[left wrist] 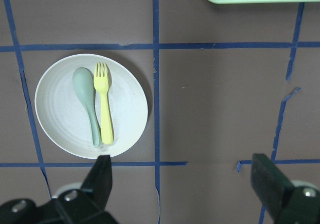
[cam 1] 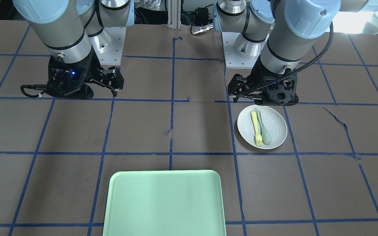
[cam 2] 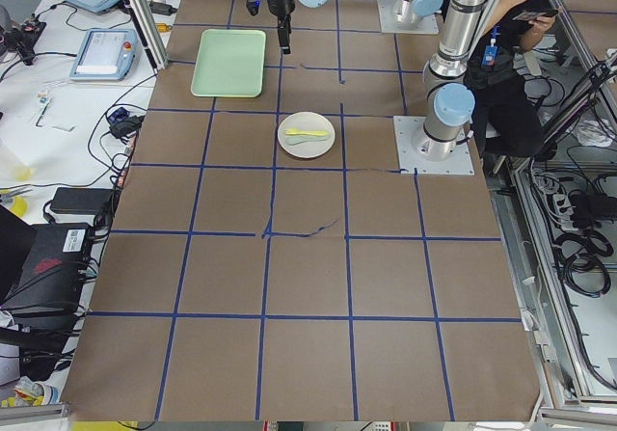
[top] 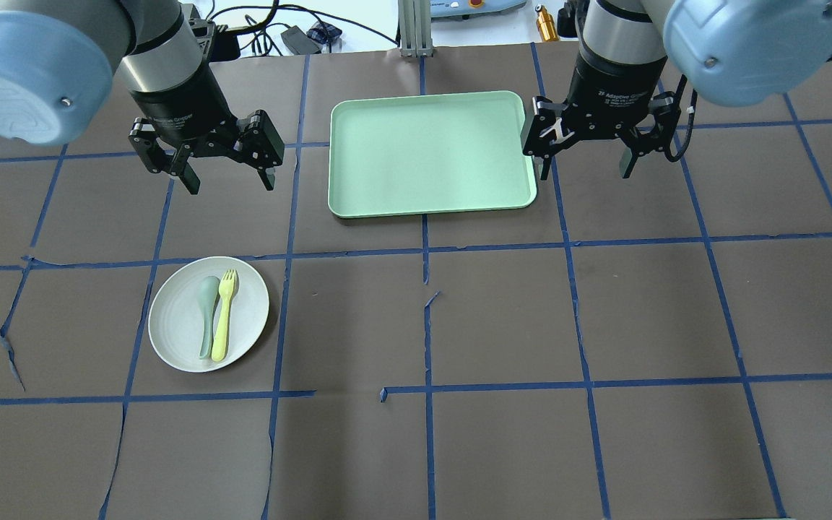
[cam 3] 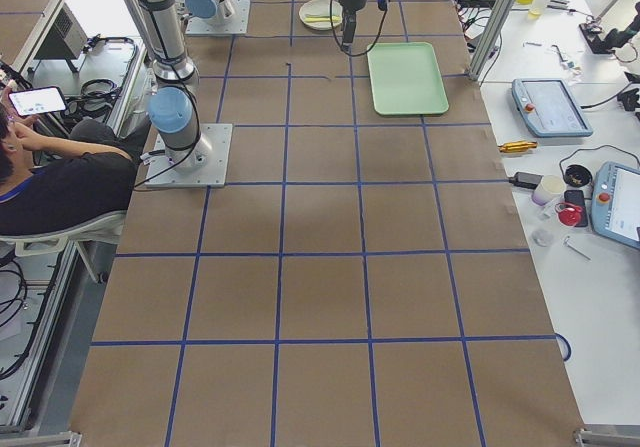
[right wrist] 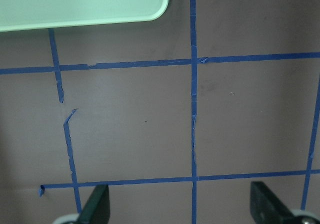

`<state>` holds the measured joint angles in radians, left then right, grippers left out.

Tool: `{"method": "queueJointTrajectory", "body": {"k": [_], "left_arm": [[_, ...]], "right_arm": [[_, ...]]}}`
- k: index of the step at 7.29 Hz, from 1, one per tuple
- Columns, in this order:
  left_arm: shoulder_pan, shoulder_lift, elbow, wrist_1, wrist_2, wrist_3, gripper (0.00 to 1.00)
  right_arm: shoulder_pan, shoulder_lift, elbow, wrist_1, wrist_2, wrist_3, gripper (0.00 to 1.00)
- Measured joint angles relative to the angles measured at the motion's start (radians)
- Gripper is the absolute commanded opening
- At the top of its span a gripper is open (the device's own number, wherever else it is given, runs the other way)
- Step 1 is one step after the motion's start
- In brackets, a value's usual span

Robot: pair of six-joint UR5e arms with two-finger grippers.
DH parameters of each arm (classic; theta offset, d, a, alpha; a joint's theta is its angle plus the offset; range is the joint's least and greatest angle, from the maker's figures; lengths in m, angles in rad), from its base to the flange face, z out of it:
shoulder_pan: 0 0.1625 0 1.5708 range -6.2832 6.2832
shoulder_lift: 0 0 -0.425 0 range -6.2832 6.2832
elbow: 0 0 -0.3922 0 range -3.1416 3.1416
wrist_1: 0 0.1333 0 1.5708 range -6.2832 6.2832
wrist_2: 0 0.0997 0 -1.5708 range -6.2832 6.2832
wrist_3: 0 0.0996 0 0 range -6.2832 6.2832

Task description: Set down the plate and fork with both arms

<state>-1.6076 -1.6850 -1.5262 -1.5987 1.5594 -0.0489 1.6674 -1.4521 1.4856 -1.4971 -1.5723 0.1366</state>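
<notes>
Off-white plate [top: 174, 328] flat on the brown table [top: 503, 318], on the robot's left side. Pale-yellow fork [top: 223, 318] lying on the plate, close alongside a grey-green spoon [top: 206, 307], tines pointing away from the robot.

Left gripper [top: 230, 182] raised over the table, fingers [left wrist: 102, 176] spread wide, grasping nothing. Plate and fork apart from the fingertips, on the robot's side of them and outside the gap.

Right gripper [top: 586, 172] raised high above the table, fingers likewise spread and empty, well apart from plate and fork.
</notes>
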Motion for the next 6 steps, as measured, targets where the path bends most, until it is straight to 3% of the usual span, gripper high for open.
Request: {"method": "queueJointTrajectory", "body": {"k": [6], "left_arm": [[-0.018,-0.002,0.001,0.002,0.002,0.014,1.0]], "right_arm": [[0.001,0.001,0.002,-0.002,0.0,0.007,1.0]]}}
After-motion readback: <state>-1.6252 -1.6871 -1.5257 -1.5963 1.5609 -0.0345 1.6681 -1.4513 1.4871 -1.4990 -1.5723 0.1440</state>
